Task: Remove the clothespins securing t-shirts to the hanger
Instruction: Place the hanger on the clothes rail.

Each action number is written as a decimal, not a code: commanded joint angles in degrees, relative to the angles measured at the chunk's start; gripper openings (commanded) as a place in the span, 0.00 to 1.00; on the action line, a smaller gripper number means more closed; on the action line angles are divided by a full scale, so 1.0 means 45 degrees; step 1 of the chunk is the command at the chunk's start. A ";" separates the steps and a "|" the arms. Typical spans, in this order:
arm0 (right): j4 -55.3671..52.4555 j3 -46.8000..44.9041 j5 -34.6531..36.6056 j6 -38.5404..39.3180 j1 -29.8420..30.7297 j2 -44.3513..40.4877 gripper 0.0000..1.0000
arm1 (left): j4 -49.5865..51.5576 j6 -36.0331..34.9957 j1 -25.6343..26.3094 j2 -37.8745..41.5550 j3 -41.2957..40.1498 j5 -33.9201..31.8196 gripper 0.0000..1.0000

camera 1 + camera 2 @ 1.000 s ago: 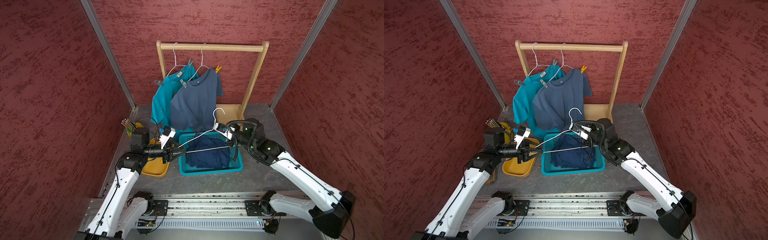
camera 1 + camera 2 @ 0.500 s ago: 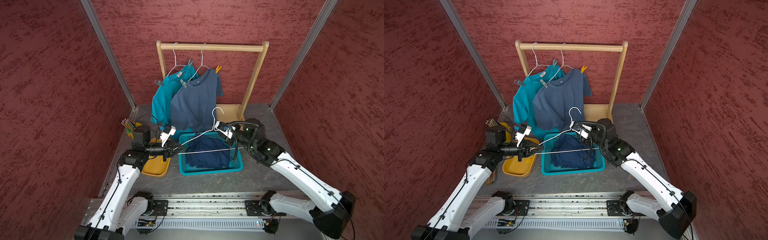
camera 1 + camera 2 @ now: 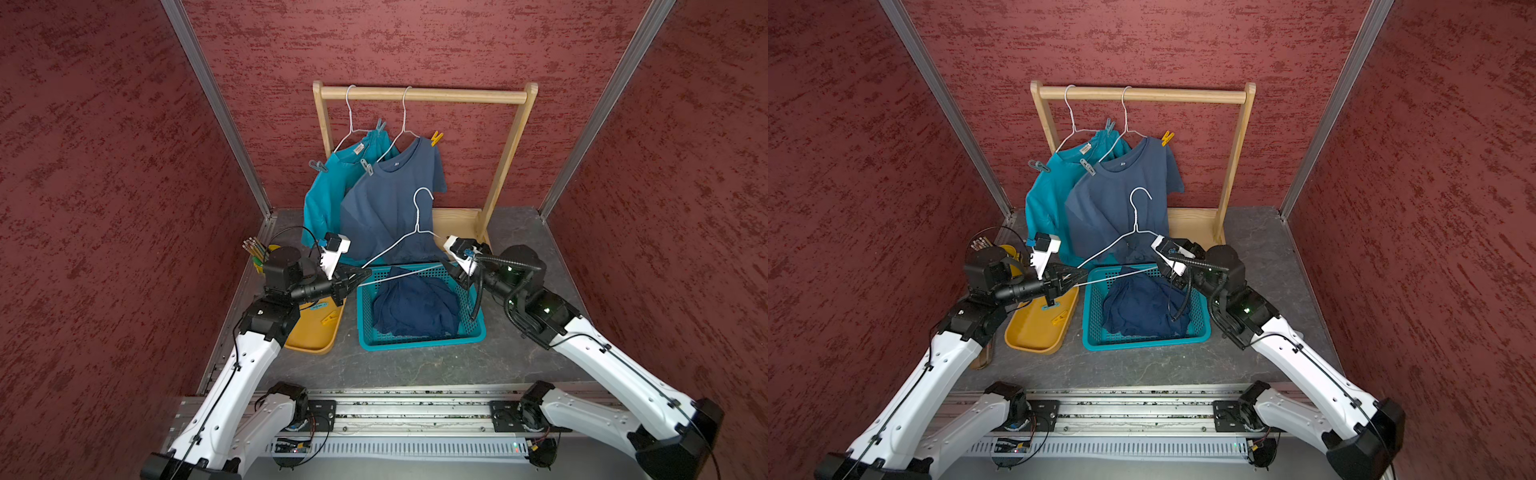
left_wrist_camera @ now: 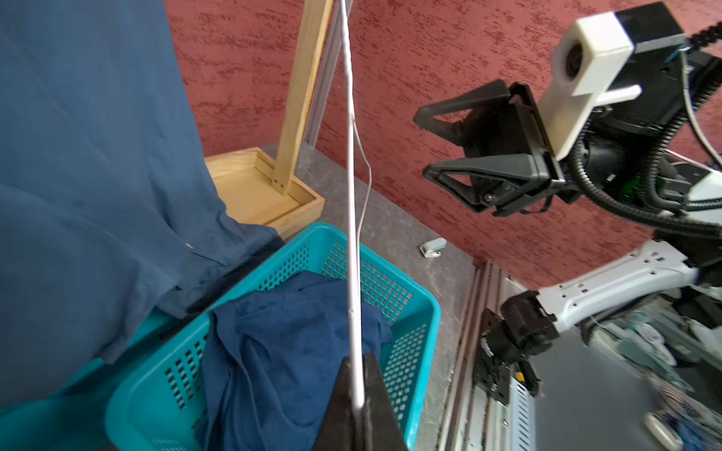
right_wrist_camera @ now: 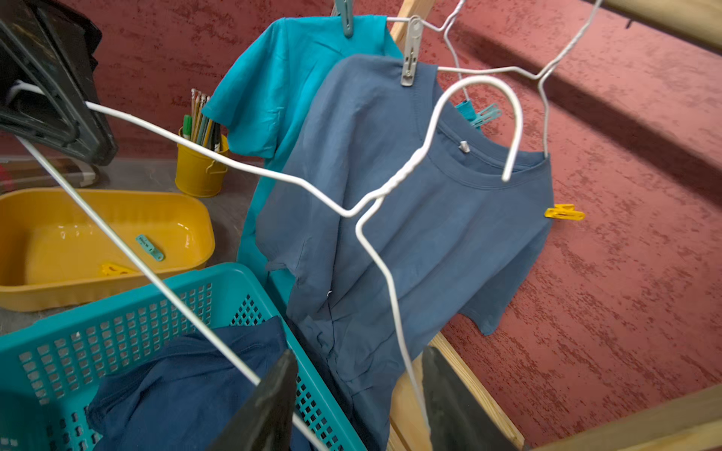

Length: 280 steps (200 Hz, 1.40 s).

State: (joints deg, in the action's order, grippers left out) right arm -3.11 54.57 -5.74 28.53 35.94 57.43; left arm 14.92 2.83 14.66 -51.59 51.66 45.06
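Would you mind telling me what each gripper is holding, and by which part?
The left gripper is shut on the bare white wire hanger, at one end corner. The right gripper is open and holds nothing.

I see a wooden rack (image 3: 457,96) at the back of the counter (image 3: 415,365), teal mesh basket (image 3: 419,341) in front of it, yellow tray (image 3: 309,337) just beside the basket, yellow pencil cup (image 5: 197,172) behind the tray
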 commanded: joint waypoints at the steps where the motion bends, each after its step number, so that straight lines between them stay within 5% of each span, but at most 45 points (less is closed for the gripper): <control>1: 0.1129 -0.0376 0.1323 -0.1066 0.0021 -0.0378 0.55 | -0.1265 -0.0018 0.0735 -0.0525 0.0967 -0.2532 0.00; 41: 0.1298 -0.0993 0.3281 -0.3032 0.0033 -0.0438 0.58 | -0.1925 -0.0089 0.1687 -0.2461 0.2942 -0.4516 0.00; 88: 0.1960 -0.1990 0.2740 -0.5065 0.0008 0.0287 0.60 | -0.2451 -0.0628 0.2456 -0.5418 0.6048 -0.5329 0.00; 171: 0.3225 -0.3466 0.2039 -0.5553 0.0016 0.0220 0.62 | -0.3182 -0.1094 0.3643 -0.9763 1.0685 -0.6165 0.00; 280: 0.3580 -0.4427 0.1514 -0.5793 0.0002 -0.0106 0.63 | -0.4331 -0.1169 0.4419 -1.2843 1.3398 -0.7497 0.00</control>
State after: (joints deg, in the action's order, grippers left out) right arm 10.55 35.62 2.33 3.40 35.94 58.11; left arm -1.45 -1.93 33.76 -108.09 109.23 12.97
